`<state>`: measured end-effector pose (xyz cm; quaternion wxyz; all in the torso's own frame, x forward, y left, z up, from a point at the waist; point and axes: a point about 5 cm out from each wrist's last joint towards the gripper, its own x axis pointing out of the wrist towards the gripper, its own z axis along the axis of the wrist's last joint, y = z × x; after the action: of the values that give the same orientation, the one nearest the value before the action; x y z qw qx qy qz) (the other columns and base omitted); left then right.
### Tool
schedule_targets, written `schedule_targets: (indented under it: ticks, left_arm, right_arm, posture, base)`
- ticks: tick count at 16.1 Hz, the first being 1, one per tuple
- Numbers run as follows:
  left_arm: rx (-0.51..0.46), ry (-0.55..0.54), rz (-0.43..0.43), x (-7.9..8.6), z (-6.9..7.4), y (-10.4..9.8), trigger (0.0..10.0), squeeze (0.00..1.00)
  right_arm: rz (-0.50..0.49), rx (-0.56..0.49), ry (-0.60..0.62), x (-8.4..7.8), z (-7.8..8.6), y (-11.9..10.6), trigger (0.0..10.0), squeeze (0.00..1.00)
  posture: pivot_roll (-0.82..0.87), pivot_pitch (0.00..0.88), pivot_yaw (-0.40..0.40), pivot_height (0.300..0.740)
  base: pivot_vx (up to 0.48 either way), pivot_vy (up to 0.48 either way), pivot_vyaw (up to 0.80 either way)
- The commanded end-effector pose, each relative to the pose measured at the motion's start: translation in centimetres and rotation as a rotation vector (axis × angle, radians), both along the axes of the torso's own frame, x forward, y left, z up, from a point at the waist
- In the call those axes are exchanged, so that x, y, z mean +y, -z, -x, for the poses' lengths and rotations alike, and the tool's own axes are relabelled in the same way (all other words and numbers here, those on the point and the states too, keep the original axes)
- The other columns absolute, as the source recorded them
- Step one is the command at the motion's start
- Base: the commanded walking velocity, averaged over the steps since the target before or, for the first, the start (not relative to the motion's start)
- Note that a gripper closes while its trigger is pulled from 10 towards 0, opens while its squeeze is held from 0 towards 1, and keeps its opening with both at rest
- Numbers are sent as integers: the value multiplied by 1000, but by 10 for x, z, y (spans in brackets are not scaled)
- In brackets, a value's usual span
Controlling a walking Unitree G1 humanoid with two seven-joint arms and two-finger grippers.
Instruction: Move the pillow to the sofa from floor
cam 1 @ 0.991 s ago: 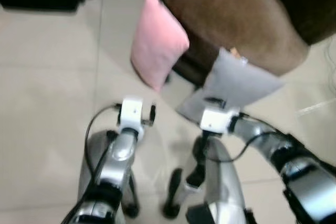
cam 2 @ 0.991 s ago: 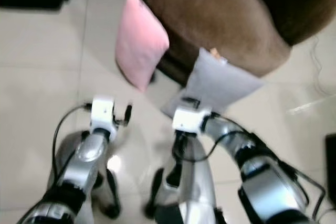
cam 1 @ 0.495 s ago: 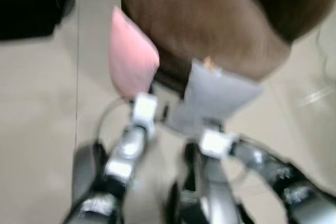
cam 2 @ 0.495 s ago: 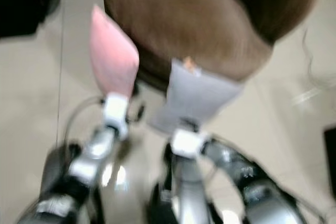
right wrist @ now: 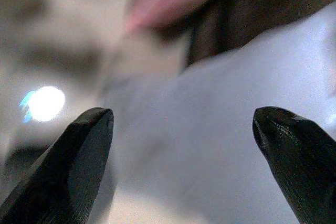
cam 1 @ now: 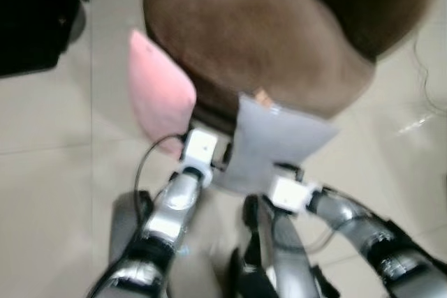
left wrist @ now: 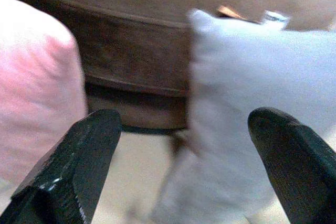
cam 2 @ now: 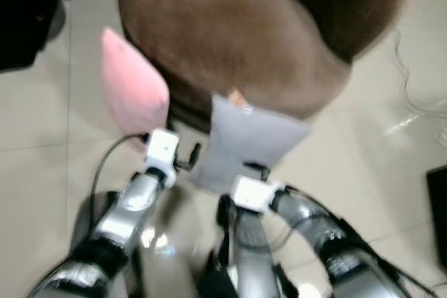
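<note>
A grey pillow (cam 1: 269,143) stands on the tiled floor (cam 1: 49,179), leaning against the rounded front of the brown sofa (cam 1: 265,40). A pink pillow (cam 1: 159,97) leans on the sofa just beside it, to the robot's left. The left pincer (left wrist: 181,171) is spread wide, pointing at the gap between the two pillows. The right pincer (right wrist: 181,166) is also wide apart, close before the grey pillow's lower part, though blur leaves contact uncertain.
</note>
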<state>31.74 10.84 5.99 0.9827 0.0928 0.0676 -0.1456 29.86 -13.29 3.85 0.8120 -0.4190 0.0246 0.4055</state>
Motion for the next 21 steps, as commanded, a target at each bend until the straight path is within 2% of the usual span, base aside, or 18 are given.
schedule_targets:
  ticks: [1,4,9,13,15,16,19,21]
  left_arm:
    - [33,19,-4,-9,5,7,10000,0]
    - [23,43,-70,-12,6,9,10000,0]
    - [30,30,-46,-10,5,9,10000,0]
    - [25,40,-61,-14,3,7,10000,0]
    - [31,42,-67,-15,2,8,10000,0]
    - [31,50,-69,-15,2,7,10000,0]
    - [11,29,-69,-9,-8,-2,10000,0]
    - [-5,36,-73,-9,-12,-7,10000,0]
  right_arm:
    - [33,58,23,-14,12,14,10000,0]
    - [33,65,11,-10,13,15,10000,0]
    - [38,66,0,-6,11,14,10000,0]
    - [94,30,10,-18,-7,-3,10000,0]
    - [108,29,18,-21,-8,-4,10000,0]
    - [99,36,37,-22,-9,-3,10000,0]
    - [-7,33,160,-19,-16,-6,10000,0]
    - [-73,46,190,-14,-15,-5,10000,0]
  posture:
    - [12,293,-158,474]
    - [19,287,-159,474]
    - [35,262,-158,474]
    - [36,287,-184,474]
    - [42,266,-187,474]
    - [35,266,-188,474]
    - [37,248,-175,474]
    - [41,252,-161,474]
  base:
    - [375,-296,0]
    - [99,-412,0]
    - [0,-50,0]
    - [0,0,0]
    - [0,0,0]
    - [0,0,0]
    - [0,0,0]
    - [0,0,0]
